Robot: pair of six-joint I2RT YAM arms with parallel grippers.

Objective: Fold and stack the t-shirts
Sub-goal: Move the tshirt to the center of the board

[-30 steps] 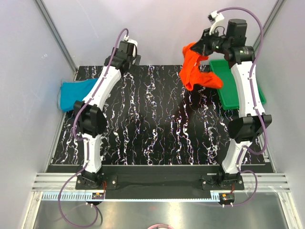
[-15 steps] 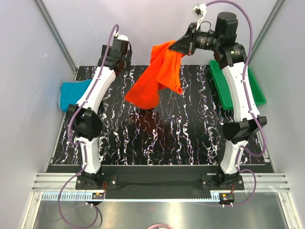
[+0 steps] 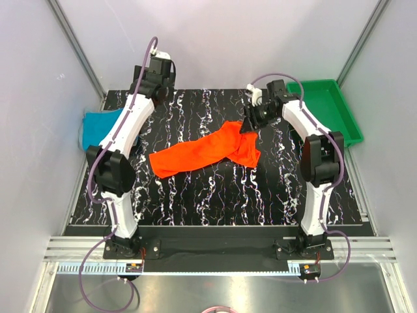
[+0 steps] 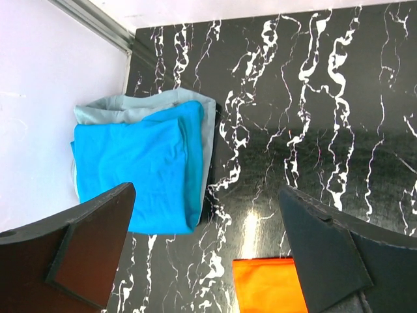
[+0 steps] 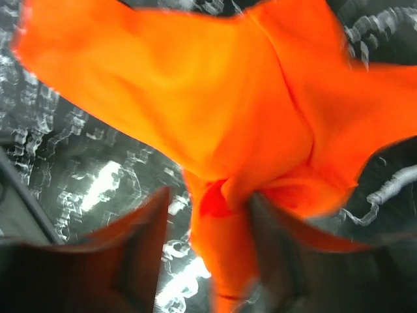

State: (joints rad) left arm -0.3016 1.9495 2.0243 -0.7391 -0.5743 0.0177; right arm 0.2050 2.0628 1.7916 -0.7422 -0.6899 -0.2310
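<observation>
At the middle of the desk, the orange shirt is laid out in a crumpled strip, its right end being let go by the right gripper. The left gripper is spread wide and empty above the teal shirt, folded flat at the desk's left edge. If left like this, the twisted cloth could be folded crookedly.

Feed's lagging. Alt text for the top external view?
An orange-red t-shirt lies stretched, unfolded, across the black table, its right end being let go by the right gripper. A teal-blue t-shirt sits at the left edge; a green tray at far right.
</observation>
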